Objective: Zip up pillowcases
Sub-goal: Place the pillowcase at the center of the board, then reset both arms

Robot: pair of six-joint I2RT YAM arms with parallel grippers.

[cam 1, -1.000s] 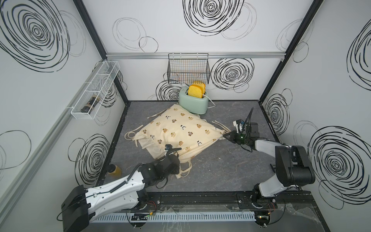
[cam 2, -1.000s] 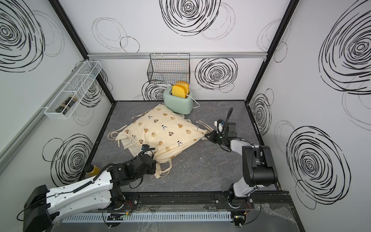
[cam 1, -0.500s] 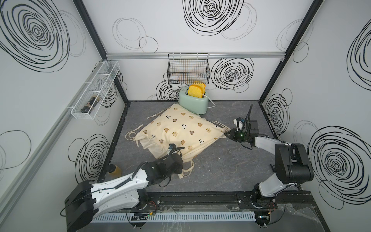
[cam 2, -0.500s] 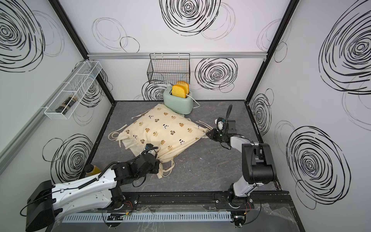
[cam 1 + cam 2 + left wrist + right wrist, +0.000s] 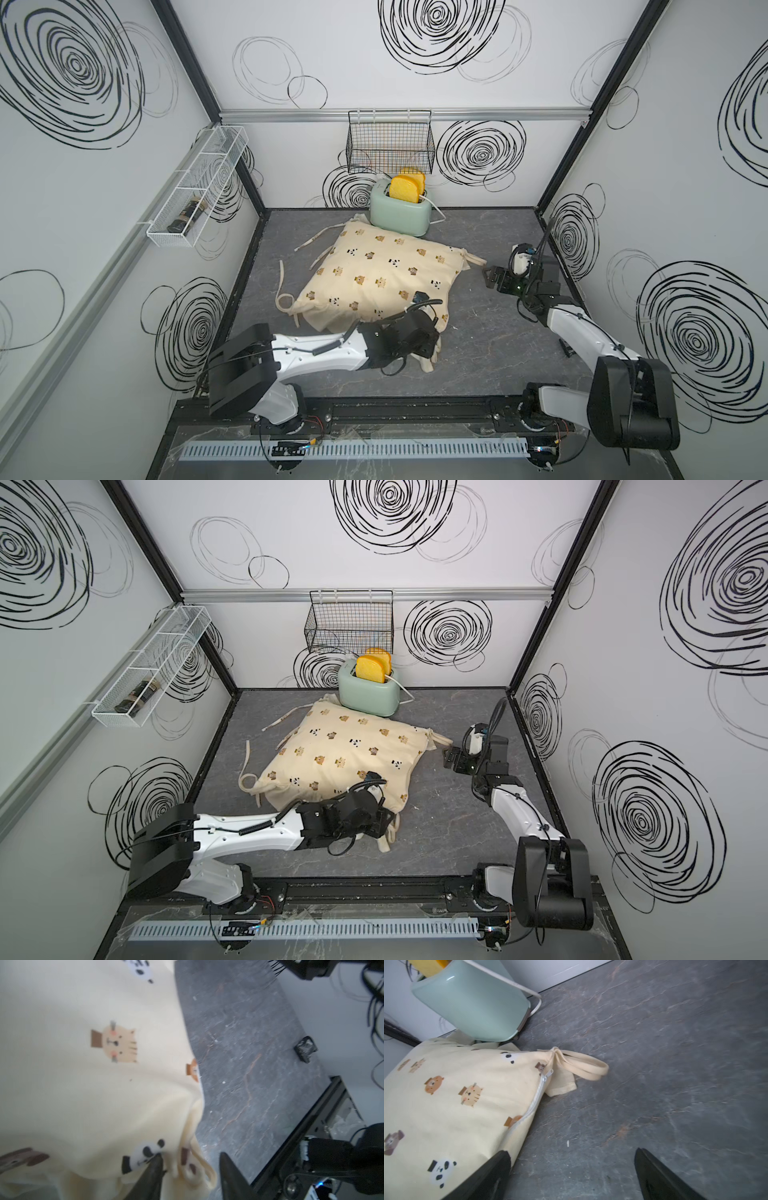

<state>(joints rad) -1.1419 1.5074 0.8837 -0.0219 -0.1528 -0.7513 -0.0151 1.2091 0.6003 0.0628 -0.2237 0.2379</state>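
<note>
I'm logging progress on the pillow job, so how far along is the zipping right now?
Done, apparently: in the right wrist view the zipper looks closed along the pillowcase edge, its pull at the corner by the ties. In hand: nothing; the right gripper is open beside the pillowcase, the left gripper open at its near corner. Left: backing both arms away; the zipper's other end is hidden.

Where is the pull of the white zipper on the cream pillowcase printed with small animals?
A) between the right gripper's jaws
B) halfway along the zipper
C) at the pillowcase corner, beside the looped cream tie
C: in the right wrist view the silvery zipper pull lies at the corner of the cream animal-print pillowcase, beside the looped cream tie, apart from the open right gripper.
</note>
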